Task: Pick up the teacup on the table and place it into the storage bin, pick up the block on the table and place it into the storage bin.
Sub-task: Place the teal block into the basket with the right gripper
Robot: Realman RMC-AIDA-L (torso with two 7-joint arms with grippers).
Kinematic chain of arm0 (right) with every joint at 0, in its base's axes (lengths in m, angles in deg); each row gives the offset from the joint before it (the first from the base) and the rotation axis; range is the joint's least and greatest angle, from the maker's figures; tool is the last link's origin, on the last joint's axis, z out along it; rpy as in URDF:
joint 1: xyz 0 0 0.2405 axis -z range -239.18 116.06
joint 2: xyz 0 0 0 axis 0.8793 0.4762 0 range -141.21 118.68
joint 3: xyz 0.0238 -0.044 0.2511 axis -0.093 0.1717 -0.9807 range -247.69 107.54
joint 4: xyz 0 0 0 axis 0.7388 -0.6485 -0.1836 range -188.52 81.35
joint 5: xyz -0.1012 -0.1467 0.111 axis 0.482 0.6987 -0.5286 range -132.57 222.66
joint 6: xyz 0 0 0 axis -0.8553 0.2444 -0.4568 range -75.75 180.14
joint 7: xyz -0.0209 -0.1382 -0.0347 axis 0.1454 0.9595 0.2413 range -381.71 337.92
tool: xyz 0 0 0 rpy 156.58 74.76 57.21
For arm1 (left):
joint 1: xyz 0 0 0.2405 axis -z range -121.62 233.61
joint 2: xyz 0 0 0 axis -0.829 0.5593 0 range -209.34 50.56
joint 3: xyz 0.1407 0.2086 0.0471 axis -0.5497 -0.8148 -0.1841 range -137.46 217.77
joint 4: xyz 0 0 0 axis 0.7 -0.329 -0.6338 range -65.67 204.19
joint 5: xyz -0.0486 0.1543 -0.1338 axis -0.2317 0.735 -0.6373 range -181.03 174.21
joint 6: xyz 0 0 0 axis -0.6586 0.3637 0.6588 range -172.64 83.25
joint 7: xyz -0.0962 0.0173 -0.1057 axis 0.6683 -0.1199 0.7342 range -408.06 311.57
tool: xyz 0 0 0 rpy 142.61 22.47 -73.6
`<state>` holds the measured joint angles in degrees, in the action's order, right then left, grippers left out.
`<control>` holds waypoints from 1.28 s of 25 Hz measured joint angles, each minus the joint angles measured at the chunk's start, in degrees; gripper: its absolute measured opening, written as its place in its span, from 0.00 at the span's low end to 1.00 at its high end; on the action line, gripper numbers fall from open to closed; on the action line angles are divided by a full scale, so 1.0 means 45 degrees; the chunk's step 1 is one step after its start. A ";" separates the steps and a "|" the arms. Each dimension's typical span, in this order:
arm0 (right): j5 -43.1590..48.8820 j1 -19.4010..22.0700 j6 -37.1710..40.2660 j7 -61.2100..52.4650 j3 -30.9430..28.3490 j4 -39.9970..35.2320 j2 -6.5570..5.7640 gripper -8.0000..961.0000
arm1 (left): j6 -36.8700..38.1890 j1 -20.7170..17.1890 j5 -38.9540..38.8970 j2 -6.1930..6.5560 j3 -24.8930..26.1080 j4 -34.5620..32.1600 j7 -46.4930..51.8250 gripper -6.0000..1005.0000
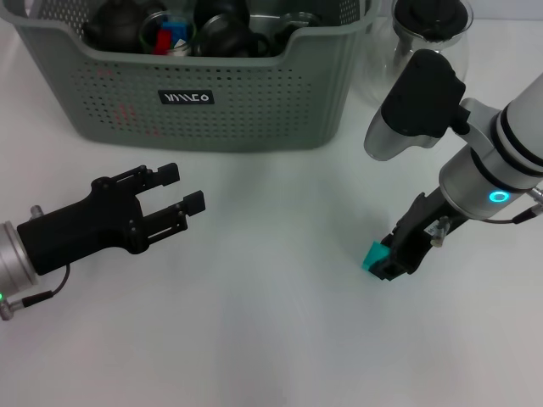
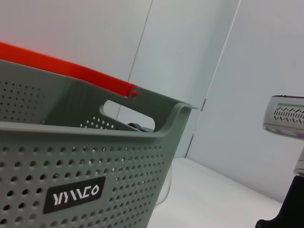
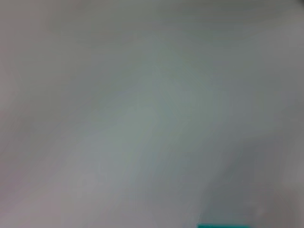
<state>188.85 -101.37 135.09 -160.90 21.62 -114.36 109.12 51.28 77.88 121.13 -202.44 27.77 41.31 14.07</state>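
Labelled storage bin (image 2: 85,156), grey-green rim

Left gripper (image 1: 188,188): low at near left, lying level, black fingers spread apart, pointing toward far right, holding nothing. Right gripper (image 1: 392,259): at near right, angled steeply down to the left from a white-and-silver wrist, tips at the surface.

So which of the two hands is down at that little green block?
The right hand, lowered around the teal block on the table. The left hand hovers open and empty, pointing toward the grey-green bin.

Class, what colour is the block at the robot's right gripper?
Teal. The block at the right gripper shows best in the head view.
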 joint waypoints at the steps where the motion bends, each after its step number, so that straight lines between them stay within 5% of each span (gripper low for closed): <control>1: -0.0003 0.0002 0.0037 -0.0003 -0.0003 0.0008 -0.0005 0.67 | 0.0000 0.0000 0.0000 0.0000 0.0000 -0.0001 0.0000 0.66; 4: -0.0016 0.0022 0.0121 -0.0034 -0.0022 0.0014 -0.0016 0.47 | 0.0000 0.0000 0.0000 0.0000 0.0001 -0.0001 0.0001 0.66; 9: -0.0222 0.0320 0.0864 0.0060 -0.0786 -0.0932 -0.0014 0.44 | -0.0001 0.0001 0.0000 0.0000 0.0000 -0.0001 0.0023 0.66; 15: -0.3432 0.0951 0.3169 0.0781 -0.4332 -0.4357 -0.0070 0.44 | 0.0001 -0.0016 0.0000 0.0000 0.0001 -0.0001 0.0060 0.66; 21: -0.6364 0.0828 0.2130 0.1203 -0.6154 -0.6384 -0.0075 0.44 | 0.0038 0.0005 -0.0057 0.0001 -0.0052 0.0000 0.0073 0.66; 26: -0.6114 -0.0418 -0.1458 0.1514 -0.5472 -0.5201 -0.0045 0.44 | 0.0088 0.0019 -0.0088 -0.0013 -0.0056 0.0000 0.0078 0.66; 32: -0.4911 -0.3451 -0.5967 0.1807 -0.4234 -0.0142 -0.0054 0.44 | 0.0059 0.0024 -0.0099 -0.0018 -0.0037 0.0000 0.0081 0.66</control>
<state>166.75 -116.90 108.24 -152.77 2.56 -115.00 108.87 51.54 77.99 120.69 -202.52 27.60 41.31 14.43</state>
